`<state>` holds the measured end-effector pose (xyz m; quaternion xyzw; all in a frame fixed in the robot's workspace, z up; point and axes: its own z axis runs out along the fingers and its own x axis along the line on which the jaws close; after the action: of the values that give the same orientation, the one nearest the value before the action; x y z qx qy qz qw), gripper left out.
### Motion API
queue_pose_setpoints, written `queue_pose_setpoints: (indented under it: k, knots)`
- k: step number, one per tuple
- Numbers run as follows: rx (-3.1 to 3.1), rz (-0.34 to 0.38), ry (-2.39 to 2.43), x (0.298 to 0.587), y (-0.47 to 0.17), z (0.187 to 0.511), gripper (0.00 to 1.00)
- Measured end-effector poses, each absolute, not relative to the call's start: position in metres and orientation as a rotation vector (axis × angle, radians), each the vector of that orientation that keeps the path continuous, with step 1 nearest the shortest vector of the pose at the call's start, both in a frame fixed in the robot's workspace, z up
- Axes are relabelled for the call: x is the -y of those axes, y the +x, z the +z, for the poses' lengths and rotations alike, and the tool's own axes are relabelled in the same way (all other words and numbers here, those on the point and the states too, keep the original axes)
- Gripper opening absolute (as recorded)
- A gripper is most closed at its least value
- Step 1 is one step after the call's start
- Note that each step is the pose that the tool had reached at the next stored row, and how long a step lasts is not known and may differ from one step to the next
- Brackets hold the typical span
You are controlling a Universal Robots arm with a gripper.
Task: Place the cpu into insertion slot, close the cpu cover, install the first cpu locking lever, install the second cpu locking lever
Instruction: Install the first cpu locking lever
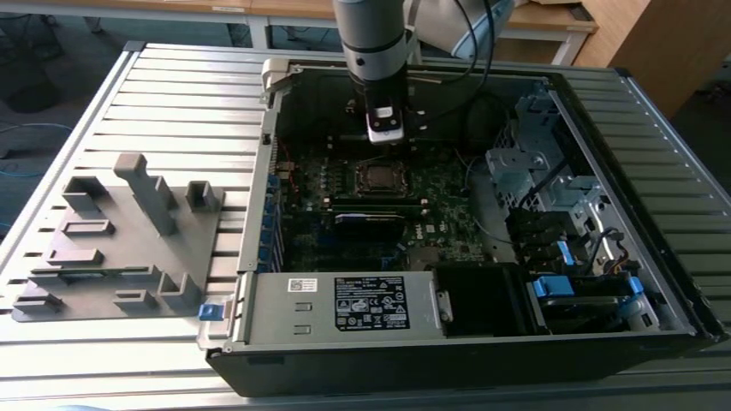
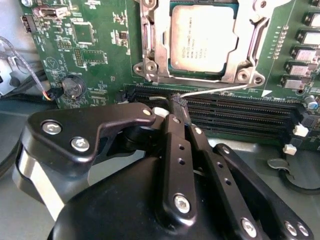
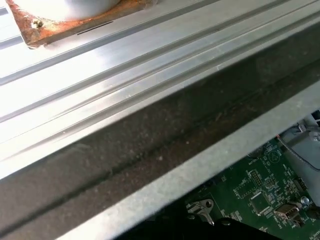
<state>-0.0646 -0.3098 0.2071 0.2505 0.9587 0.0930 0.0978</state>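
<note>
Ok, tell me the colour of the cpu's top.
Dull silver-grey, seen best in the second wrist view: the cpu sits in the insertion slot.

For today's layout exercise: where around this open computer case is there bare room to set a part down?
The ribbed table is bare beyond the grey fixture tray, and in a narrow strip along the case's right side in the exterior view. Inside is crowded: the hand hangs by the cpu, cables beside.
</note>
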Motion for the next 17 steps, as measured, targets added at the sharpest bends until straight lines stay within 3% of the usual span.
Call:
queue_pose_setpoints:
  k: [17]
  knots:
    - [-2.823, 0.283, 0.723, 0.3100, -0.0689, 0.1988, 0.11]
